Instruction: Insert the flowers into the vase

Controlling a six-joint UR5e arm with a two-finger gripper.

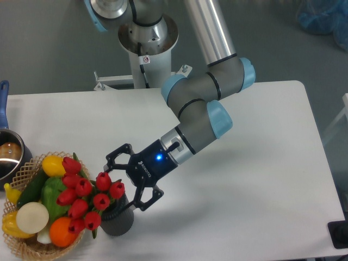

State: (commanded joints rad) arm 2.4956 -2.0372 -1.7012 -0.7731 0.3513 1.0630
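Note:
The flowers (82,197), a bunch of red tulip buds with green stems, stand with their stems down in the vase (120,222) and lean left over the basket. The vase is a small dark grey ribbed cylinder near the table's front edge, its rim mostly hidden by the buds. My gripper (125,182) sits just right of and above the bunch. Its jaws are spread wide open, one finger (112,158) behind the buds and the other (145,201) beside the vase, neither pinching the stems.
A woven basket (22,247) of fake fruit and vegetables stands at the front left, touching the flowers. A steel pot (7,157) with a blue handle is at the left edge. The arm's base (147,38) is at the back.

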